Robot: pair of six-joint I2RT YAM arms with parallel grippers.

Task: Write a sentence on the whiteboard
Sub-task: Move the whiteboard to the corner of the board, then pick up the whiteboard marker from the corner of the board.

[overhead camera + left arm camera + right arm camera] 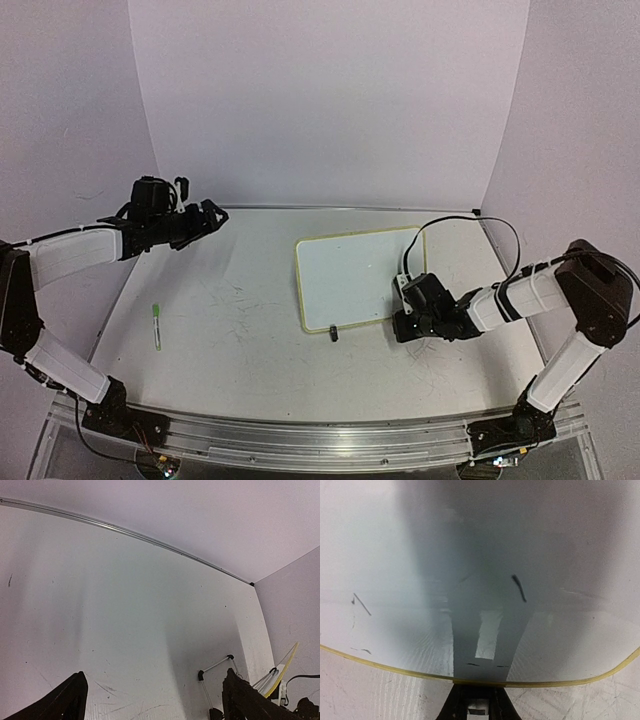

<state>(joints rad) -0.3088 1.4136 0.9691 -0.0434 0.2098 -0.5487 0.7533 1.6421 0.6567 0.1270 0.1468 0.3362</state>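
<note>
The whiteboard lies flat on the table, right of centre, with a pale yellow rim. The sentence is out of view: the whiteboard carries only a few short dark strokes. My right gripper sits low at the board's near right corner. In the right wrist view this gripper is nearly shut, its tips gripping the yellow rim between them. My left gripper hovers open above the back left of the table, far from the board. The left gripper holds nothing between its wide-apart fingers.
A green marker lies on the table at the near left. One small black clip foot sticks out from the board's near edge. The back wall and side walls close in the table. A black cable loops over the right arm.
</note>
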